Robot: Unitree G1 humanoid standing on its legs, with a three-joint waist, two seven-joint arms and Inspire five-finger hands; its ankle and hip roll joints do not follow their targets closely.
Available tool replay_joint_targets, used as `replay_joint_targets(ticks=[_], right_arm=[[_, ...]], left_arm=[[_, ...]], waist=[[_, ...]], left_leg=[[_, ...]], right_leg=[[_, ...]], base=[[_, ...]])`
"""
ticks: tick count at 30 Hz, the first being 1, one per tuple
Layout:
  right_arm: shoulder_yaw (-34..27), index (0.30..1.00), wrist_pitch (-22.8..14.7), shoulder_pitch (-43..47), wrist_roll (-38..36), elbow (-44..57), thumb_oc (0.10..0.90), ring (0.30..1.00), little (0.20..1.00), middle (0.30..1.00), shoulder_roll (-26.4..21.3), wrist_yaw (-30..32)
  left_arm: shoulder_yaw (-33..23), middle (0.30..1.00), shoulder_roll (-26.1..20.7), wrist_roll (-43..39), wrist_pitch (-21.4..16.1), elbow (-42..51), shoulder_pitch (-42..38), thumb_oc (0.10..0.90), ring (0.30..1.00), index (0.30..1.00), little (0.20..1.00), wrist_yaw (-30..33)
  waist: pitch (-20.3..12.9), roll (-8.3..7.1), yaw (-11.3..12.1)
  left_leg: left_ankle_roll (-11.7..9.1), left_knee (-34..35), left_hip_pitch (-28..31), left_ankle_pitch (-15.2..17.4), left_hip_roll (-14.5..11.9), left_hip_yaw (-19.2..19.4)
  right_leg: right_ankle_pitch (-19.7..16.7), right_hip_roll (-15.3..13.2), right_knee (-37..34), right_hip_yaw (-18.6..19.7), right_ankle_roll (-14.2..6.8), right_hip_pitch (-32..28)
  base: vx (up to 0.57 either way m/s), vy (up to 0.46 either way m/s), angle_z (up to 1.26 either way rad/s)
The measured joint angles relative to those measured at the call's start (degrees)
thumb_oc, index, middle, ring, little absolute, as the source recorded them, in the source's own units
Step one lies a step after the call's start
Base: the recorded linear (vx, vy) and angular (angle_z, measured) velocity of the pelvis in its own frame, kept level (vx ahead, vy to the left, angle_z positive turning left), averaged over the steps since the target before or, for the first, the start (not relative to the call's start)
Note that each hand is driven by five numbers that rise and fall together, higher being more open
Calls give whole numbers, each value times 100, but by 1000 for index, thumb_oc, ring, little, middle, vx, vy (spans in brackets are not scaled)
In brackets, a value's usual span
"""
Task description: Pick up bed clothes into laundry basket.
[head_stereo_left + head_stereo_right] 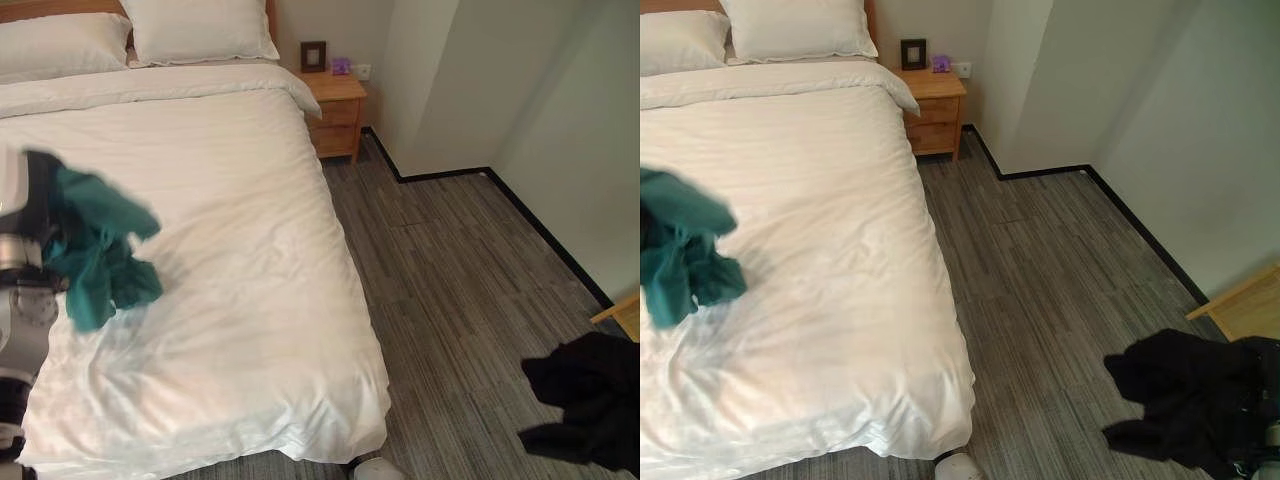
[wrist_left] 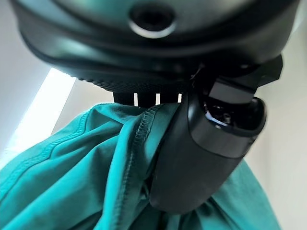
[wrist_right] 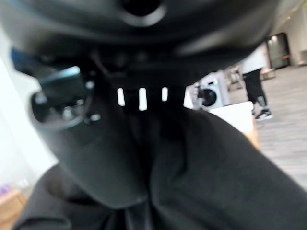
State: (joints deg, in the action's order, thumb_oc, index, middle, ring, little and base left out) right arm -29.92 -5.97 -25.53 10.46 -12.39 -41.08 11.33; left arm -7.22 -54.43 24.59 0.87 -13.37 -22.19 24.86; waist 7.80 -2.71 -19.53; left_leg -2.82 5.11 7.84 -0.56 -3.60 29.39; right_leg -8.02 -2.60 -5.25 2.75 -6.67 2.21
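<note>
Hanging above the white bed [image 1: 230, 250], a teal garment [image 1: 95, 250] is pinched in the left robot hand [image 2: 201, 158]; a black garment [image 1: 1190, 395] is clamped in the right robot hand [image 3: 91, 153], over grey plank floor [image 1: 450, 290]. Trailing folds may slip free from either loose pinch. Pillows [image 1: 195, 30] and wooden nightstand [image 1: 335, 110] lie beyond.

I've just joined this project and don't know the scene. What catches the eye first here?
A teal garment hangs bunched from the left hand over the near left part of the white bed. A black garment hangs from the right hand above the grey floor at lower right.
</note>
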Motion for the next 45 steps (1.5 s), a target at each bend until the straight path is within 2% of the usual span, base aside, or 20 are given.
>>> replay_joint_targets(ticks=[5, 7, 8, 12, 15, 18, 19, 22, 23, 24, 25, 27, 28, 30, 31, 32, 33, 37, 42, 45], right_arm=[[246, 300, 12, 426, 88, 319, 400, 300, 300, 300, 419, 70], [301, 300, 27, 665, 290, 473, 400, 300, 300, 300, 440, 176], [305, 300, 55, 840, 424, 483, 400, 300, 300, 300, 438, 271], [826, 300, 55, 1085, 751, 1017, 400, 300, 300, 300, 460, 292], [1475, 300, -86, 1316, 971, 1493, 400, 300, 300, 300, 763, 275], [1676, 300, 47, 2062, 1146, 1466, 400, 300, 300, 300, 1180, 289], [1739, 300, 163, 2113, 1201, 1539, 400, 300, 300, 300, 1034, 291], [2287, 300, 26, 1785, 1309, 1594, 400, 300, 300, 300, 980, 285], [2369, 300, 15, 1782, 1320, 1680, 400, 300, 300, 300, 986, 285], [2427, 300, -5, 1778, 1326, 1813, 400, 300, 300, 300, 1023, 290], [2443, 300, -8, 1763, 1328, 1952, 400, 300, 300, 300, 996, 317], [2435, 300, 61, 1980, 1325, 1948, 400, 300, 300, 300, 824, 424], [2444, 300, 111, 2088, 1327, 1935, 400, 300, 300, 300, 803, 440], [2658, 300, 167, 2455, 1341, 1881, 400, 300, 300, 300, 609, 434], [2978, 300, 97, 2783, 1377, 1866, 400, 300, 300, 300, 460, 442], [3217, 300, 72, 2800, 1384, 1980, 400, 300, 300, 300, 516, 438], [3374, 300, -27, 2710, 1394, 2305, 400, 300, 300, 300, 460, 480], [3681, 300, -52, 3120, 1395, 2194, 400, 300, 300, 300, 273, 425], [3683, 300, -69, 3184, 1369, 2182, 400, 300, 300, 300, 96, 414], [3636, 300, -80, 3177, 1300, 2187, 400, 300, 300, 300, 46, 413]], left_arm=[[141, 300, 590, -160, -390, 1574, -587, 400, 300, 300, 300, 445], [474, 300, 688, -124, -589, 2071, -616, 400, 300, 300, 300, 405], [759, 300, 974, -58, -706, 2306, -595, 400, 300, 300, 300, 324], [1042, 300, 1682, 18, -926, 2729, -1, 400, 300, 300, 300, 64], [1022, 300, 1650, -20, -938, 2781, 679, 400, 300, 300, 300, -138], [1053, 300, 1656, -209, -928, 2781, 710, 400, 300, 300, 300, -346], [1377, 300, 1915, -394, -866, 2727, 667, 400, 300, 300, 300, -396], [1892, 300, 2213, -651, -753, 2242, 772, 400, 300, 300, 300, -447], [1922, 300, 2197, -772, -724, 2175, 773, 400, 300, 300, 300, -445], [1946, 300, 2110, -886, -710, 2093, 772, 400, 300, 300, 300, -459], [1991, 300, 2180, -970, -627, 1978, 850, 400, 300, 300, 300, -553], [2179, 300, 2281, -1103, -612, 2031, 831, 400, 300, 300, 300, -678], [2265, 300, 2279, -1125, -606, 2052, 779, 400, 300, 300, 300, -711], [2492, 300, 2475, -1313, -575, 2085, 792, 400, 300, 300, 300, -741], [2493, 300, 2658, -1481, -495, 2064, 799, 400, 300, 300, 300, -736], [2479, 300, 2661, -1568, -464, 2052, 791, 400, 300, 300, 300, -741], [2449, 300, 2663, -1615, -458, 2032, 534, 400, 300, 300, 300, -788], [2476, 300, 2644, -1993, -460, 2250, 512, 400, 300, 300, 300, -803], [2571, 300, 2715, -2295, -530, 2651, 509, 400, 300, 300, 300, -785], [2770, 300, 2861, -2342, -574, 2807, 388, 400, 300, 300, 300, -832]], waist=[[205, -150, -152], [330, 37, -54], [402, 332, 167], [305, 446, 744], [105, 110, 1223], [75, -147, 1423], [122, 129, 1402], [43, -82, 1406], [7, -137, 1433], [1, -186, 1485], [-28, -67, 1400], [43, 4, 1326], [109, 13, 1290], [264, 233, 1243], [387, 427, 1500], [369, 148, 1630], [440, -301, 1409], [670, -260, 2121], [809, -112, 1882], [824, 169, 1662]], left_leg=[[111, -7, 17, 64, 104, 244], [200, -1, 85, 78, -76, 653], [215, 14, 149, 91, -263, 1031], [212, -220, 632, 98, -459, 1907], [287, -1717, 224, 406, -1028, 1969], [641, -680, -403, 639, -164, 2218], [930, 49, -517, -636, -70, 2152], [593, -813, 2, -387, -785, 2534], [523, -1137, 20, -341, -1046, 2617], [338, -1653, 66, -213, -1332, 2754], [-175, -2427, 16, 137, -1978, 2839], [-938, -2025, -58, 366, -2029, 3095], [-832, -1929, -104, 373, -1999, 3207], [-103, -1103, 460, -907, -1778, 3027], [-193, -1142, 772, -1071, -1945, 2421], [-395, -1528, 817, -1170, -1898, 1959], [-701, -1663, 565, 102, -1489, 842], [-612, -1584, 565, 1129, -264, -1374], [-124, -1777, -432, 1170, 497, -2387], [120, -1325, -590, 612, 254, -2359]], right_leg=[[-244, 40, 2, -46, -233, 128], [191, -66, 114, -980, -318, 175], [567, -346, 1428, -2104, 78, 416], [1386, -1440, 3837, -2776, -252, 272], [1184, -1036, 2451, -2891, 444, -243], [1010, -892, 1374, -2384, 449, -202], [1092, -569, 1408, -2293, 421, -275], [1299, -705, 1248, -2809, 485, -326], [989, -611, 772, -2961, 714, -249], [-174, -552, 408, -2950, 1340, -173], [-482, -329, 216, -2846, 1458, -389], [-458, -144, -1, -2579, 1462, -513], [-459, -92, 0, -2429, 1461, -510], [-442, 116, 284, -2152, 1464, -327], [377, 317, 808, -2644, 1526, 33], [437, 347, 180, -2850, 1648, -131], [34, 207, -3, -2536, 2053, -301], [-36, 514, -3, -1163, 1645, -369], [140, 647, 4, -565, 1147, -725], [468, 698, 388, -899, 910, -633]], base=[[-226, 65, -35], [-383, 77, -84], [-292, 2, -100], [-244, -17, -127], [-393, -171, -162], [-308, -322, -133], [-285, -350, -103], [-274, -406, -102], [-211, -312, -125], [-312, -351, -107], [-201, -263, -77], [-338, -256, -45], [-460, -255, -34], [-345, -211, -88], [-262, -195, -181], [-253, -200, -110], [-205, -236, -66], [-118, -126, -112], [-36, -53, -72], [81, -10, -94]])
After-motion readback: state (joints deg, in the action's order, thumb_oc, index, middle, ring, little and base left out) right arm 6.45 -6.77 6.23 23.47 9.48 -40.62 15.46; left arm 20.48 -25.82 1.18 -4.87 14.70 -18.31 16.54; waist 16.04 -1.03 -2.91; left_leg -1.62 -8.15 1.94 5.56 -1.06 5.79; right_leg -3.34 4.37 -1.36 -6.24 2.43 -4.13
